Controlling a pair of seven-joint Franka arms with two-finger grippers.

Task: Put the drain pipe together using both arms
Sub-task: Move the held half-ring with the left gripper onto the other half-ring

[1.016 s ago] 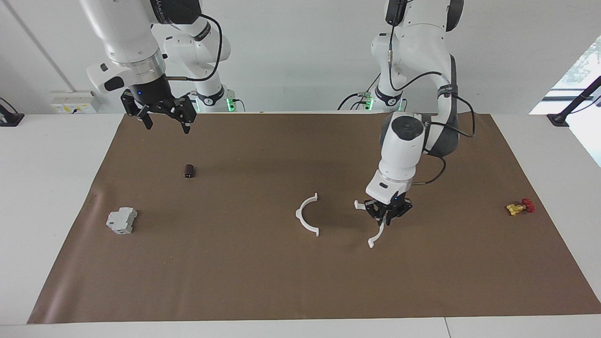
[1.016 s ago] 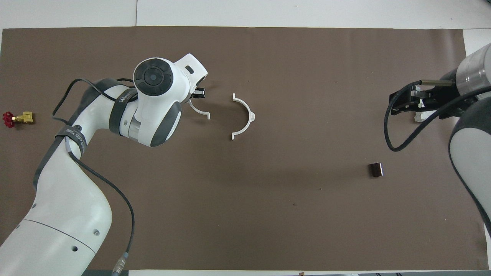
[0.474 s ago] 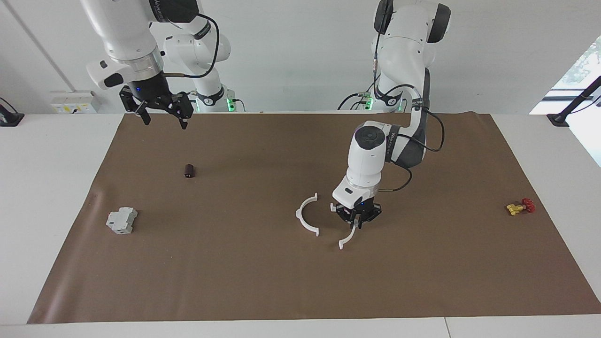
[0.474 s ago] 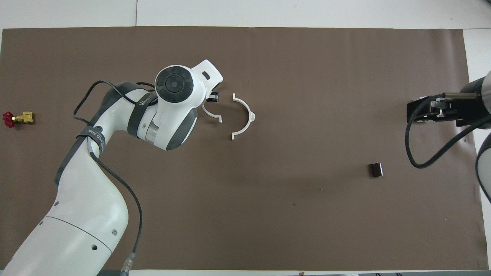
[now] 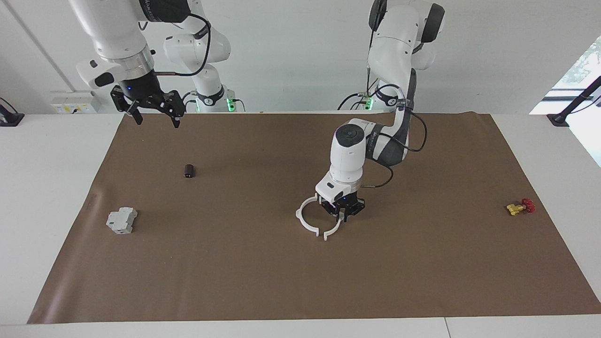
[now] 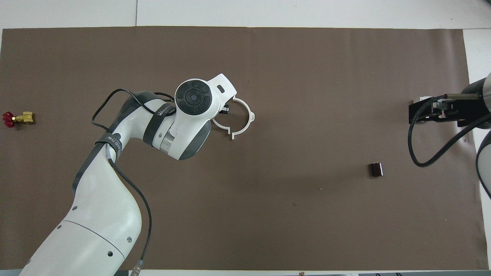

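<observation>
Basically left tool (image 5: 342, 212) pinches one half-ring (image 5: 334, 229), ends almost meeting the loose half-ring (image 5: 305, 218) beside it; right tool (image 5: 151, 109) waits, spread wide.

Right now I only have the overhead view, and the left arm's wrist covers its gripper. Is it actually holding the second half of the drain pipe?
Observer: Yes. In the facing view the left gripper is shut on the held half-ring, gripping its arc beside the other half-ring, which lies on the mat.
Operator: The right gripper looks parked over something pale. Is it touching it?
Observer: No. The right gripper hangs high with its fingers open, over the right arm's end of the mat; that arm waits.
Operator: So what is the pale thing?
Observer: A grey block, lying alone on the mat toward the right arm's end of the table.
</observation>
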